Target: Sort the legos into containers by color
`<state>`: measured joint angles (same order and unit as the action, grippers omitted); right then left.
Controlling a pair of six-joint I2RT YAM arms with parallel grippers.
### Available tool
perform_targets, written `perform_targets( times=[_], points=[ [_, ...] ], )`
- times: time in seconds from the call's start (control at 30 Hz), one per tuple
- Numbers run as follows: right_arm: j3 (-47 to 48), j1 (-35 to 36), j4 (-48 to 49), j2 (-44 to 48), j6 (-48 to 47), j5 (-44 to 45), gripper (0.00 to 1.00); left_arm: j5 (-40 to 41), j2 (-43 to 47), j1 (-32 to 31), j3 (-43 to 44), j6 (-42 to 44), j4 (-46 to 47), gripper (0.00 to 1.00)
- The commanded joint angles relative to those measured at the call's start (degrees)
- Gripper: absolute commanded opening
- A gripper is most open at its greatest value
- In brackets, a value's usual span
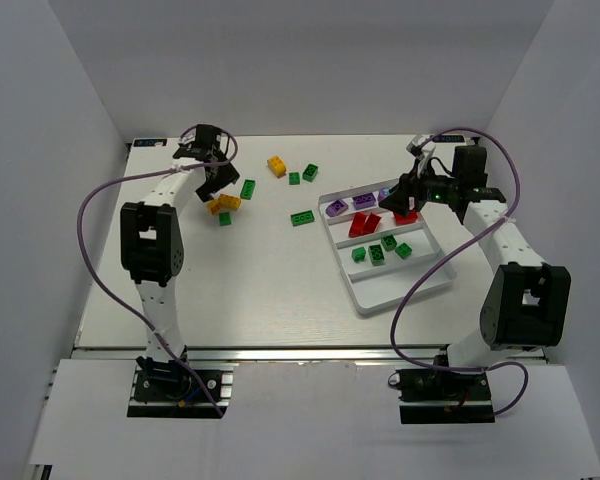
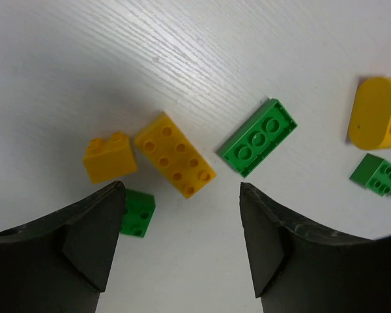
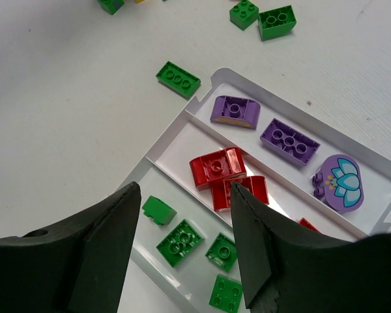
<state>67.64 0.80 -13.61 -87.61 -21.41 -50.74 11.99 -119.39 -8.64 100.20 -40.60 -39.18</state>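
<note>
White table (image 1: 260, 270) boxed in by plain white walls. Toward its right side, one white tray (image 1: 380, 290) set at a slant, cut lengthwise into four compartments. In the far compartment (image 3: 266, 109), three purple legos (image 3: 289, 140), among them a rounded purple piece (image 3: 339, 182) printed with a pale lotus. In the second compartment (image 3: 176, 147), red legos (image 3: 216, 166), two of them touching, plus a red sliver at the edge of the right finger. In the third compartment (image 3: 195, 218), four green legos (image 3: 180, 242), each apart from the others. Outside the tray, just beside its far corner, a flat green brick (image 3: 178, 78).

Right gripper (image 3: 186, 190) hanging above the red and green lanes, jaws partly open, nothing between them. Left gripper (image 2: 181, 192) well apart from the tray, spread wide and gripping nothing, poised over a long yellow brick (image 2: 174, 163).

Only from above: both arms at once, the fourth compartment (image 1: 415, 275) nearest the bases, and the whole loose scatter of yellow and green pieces between left arm and tray.

Only from the right wrist: lotus print and studs of the sorted pieces. From above, that purple piece mostly hidden behind the gripper.

From the left wrist:
- a small yellow brick (image 2: 109, 156) just beside the long one
- a small green brick (image 2: 138, 212) partly behind the left finger
- a tilted green brick (image 2: 257, 137) near the right finger
- a rounded yellow piece (image 2: 378, 114) cut by the frame edge
</note>
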Motion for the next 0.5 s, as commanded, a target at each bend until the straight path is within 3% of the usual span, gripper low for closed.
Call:
perform_targets(
  times=[0.0,0.47],
  points=[
    [0.39,0.7,0.42,-0.45,-0.12,-0.76,0.63,-1.44,-3.73,-0.32,5.35,-6.76,-5.2,0.8],
    [-0.49,0.61,0.77,-0.28,-0.04,-0.94,0.63,-0.56,-7.78,-0.41,8.43,-13.01,-6.7,0.81]
  ],
)
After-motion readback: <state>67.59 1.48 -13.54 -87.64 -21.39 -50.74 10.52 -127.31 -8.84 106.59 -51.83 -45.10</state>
